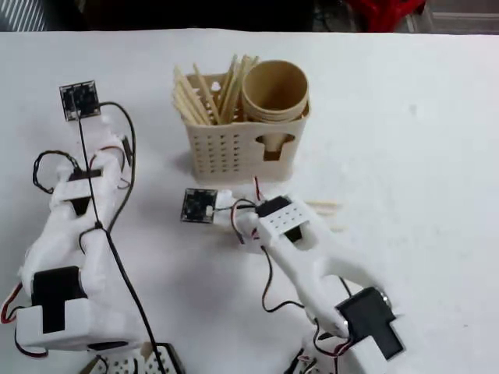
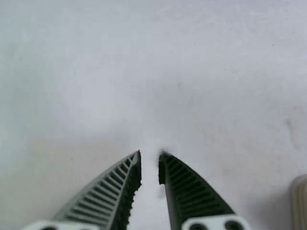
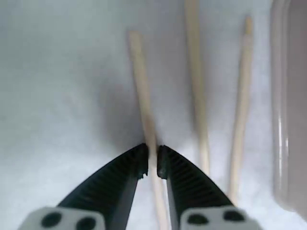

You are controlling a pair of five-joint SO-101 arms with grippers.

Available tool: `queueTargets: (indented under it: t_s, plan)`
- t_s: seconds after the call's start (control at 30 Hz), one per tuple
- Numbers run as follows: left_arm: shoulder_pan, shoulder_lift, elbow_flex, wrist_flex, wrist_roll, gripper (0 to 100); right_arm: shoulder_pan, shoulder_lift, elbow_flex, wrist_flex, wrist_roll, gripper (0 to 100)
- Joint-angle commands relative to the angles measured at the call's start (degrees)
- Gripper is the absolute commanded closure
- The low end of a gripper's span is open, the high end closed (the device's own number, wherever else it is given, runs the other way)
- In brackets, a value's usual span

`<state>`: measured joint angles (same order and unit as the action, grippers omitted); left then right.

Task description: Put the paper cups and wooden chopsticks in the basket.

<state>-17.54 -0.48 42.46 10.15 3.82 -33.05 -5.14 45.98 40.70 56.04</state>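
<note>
A cream slotted basket [image 1: 234, 152] stands at the table's middle back. It holds stacked paper cups [image 1: 274, 89] and a bundle of wooden chopsticks [image 1: 207, 97]. Just in front of it the right arm [image 1: 284, 222] bends down over loose chopsticks [image 1: 323, 206] lying on the table. My right gripper [image 3: 152, 160] is shut on one chopstick [image 3: 139, 76], which runs between its tips. Two more chopsticks [image 3: 196, 81] lie alongside, and the basket wall [image 3: 290, 105] is close by. My left gripper [image 2: 149, 155] is slightly open over bare table, holding nothing.
The left arm [image 1: 78, 226] rests folded at the table's left side, with a black cable [image 1: 117, 257] trailing toward the front edge. A pale rounded edge [image 2: 301, 201] shows at the border of the left wrist view. White table extends to the right of the basket.
</note>
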Motion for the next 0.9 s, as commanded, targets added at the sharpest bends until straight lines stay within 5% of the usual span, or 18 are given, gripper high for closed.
queueTargets:
  t_s: [0.0, 0.5, 0.87]
  plan:
    - [0.7, -0.2, -3.2, -0.2, 0.1, 91, 0.0, 0.1, -0.4, -0.8, 0.3, 97.7]
    - [0.7, -0.2, -3.3, -0.2, 0.1, 91, 0.3, -9.5, -0.2, 5.5, 0.0, 98.3]
    - [0.7, -0.2, -3.3, -0.2, 0.1, 91, -0.2, -37.6, -1.8, 11.6, -16.9, 98.3]
